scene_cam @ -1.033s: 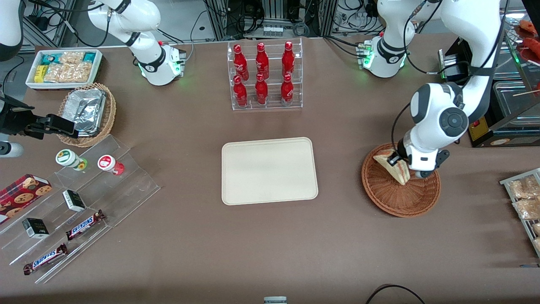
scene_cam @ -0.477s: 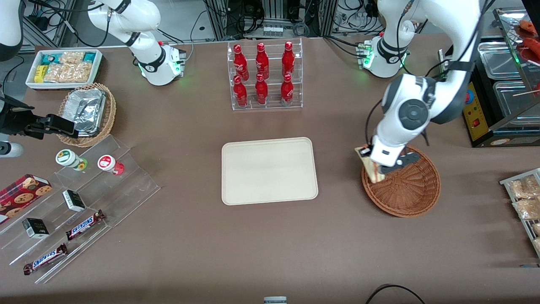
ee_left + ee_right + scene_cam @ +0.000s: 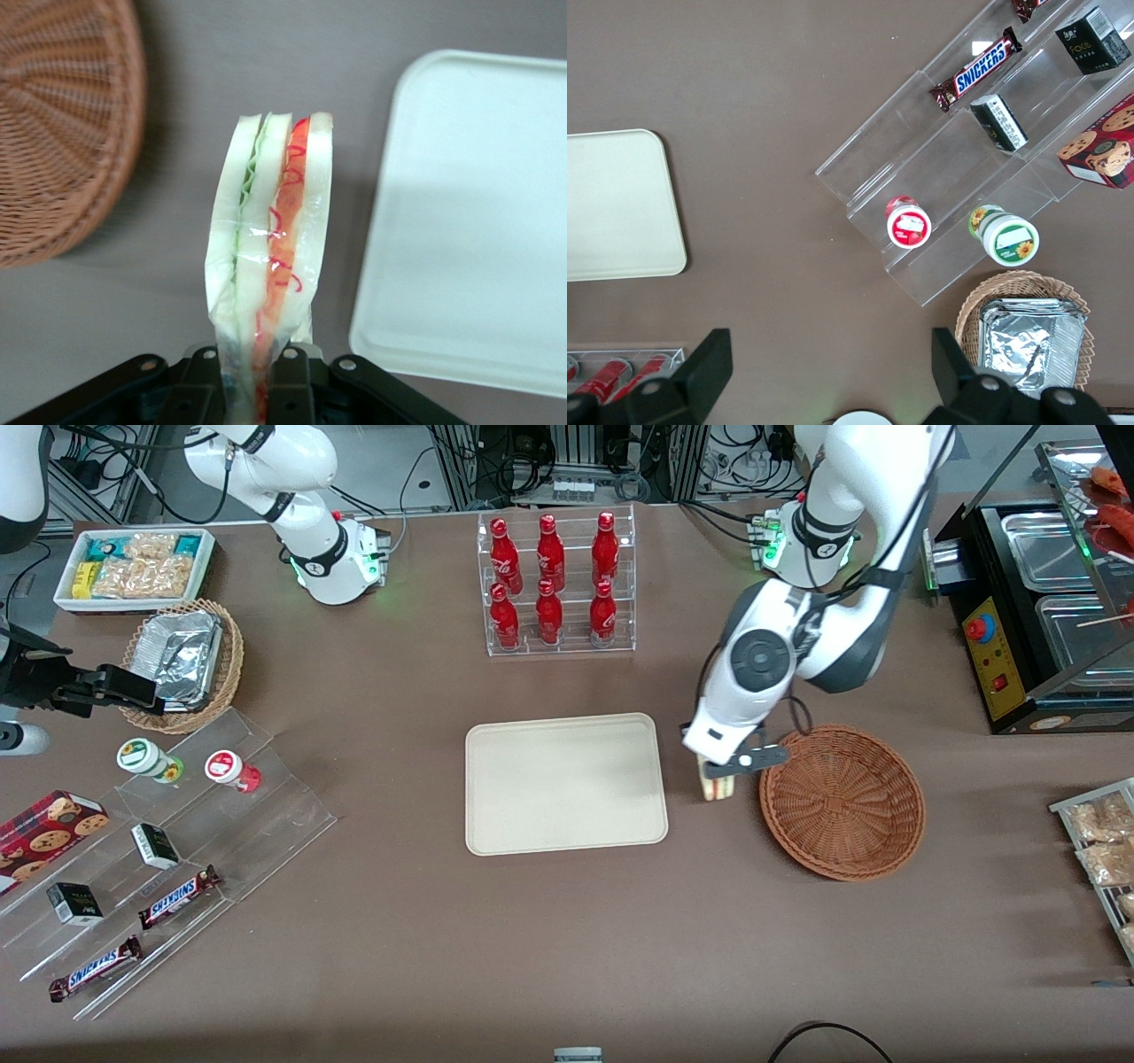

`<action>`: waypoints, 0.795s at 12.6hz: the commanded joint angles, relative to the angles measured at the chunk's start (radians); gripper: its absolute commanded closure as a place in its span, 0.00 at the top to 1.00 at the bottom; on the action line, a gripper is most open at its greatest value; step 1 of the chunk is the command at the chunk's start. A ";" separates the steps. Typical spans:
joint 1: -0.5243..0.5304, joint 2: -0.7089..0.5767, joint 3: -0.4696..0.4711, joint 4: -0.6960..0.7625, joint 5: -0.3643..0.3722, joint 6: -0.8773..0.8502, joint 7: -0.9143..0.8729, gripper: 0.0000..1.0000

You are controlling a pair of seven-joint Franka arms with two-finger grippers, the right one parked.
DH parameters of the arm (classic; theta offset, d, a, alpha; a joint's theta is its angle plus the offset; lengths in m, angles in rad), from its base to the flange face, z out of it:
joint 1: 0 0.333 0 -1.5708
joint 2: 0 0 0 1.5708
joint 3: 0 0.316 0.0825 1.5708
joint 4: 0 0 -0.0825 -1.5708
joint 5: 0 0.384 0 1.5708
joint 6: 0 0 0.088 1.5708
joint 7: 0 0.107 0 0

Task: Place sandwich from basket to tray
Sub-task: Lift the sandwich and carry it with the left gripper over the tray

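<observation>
Brown table (image 3: 549, 939) under pincer (image 3: 719, 772) grasping sandwich (image 3: 716, 786) between basket (image 3: 842, 802) and tray (image 3: 565, 784)

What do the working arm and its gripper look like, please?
The working arm has glossy white rounded shells with dark grey joint sections and a round grey cap, black cables along it, and a green light at its base. Its gripper is white-bodied with black fingers on a black, screwed mount.

Left arm (image 3: 780, 655): glossy white shell, dark grey round joint caps, black cable alongside, green-lit base. Gripper (image 3: 719, 772): black fingers, silver screws on black body.
</observation>
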 commanded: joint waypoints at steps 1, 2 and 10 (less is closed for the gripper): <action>-0.065 0.108 0.012 0.157 -0.018 -0.070 0.005 0.00; -0.082 0.126 0.012 0.198 -0.037 -0.099 0.010 0.00; -0.195 0.488 -0.005 0.666 -0.115 -0.193 -0.139 0.00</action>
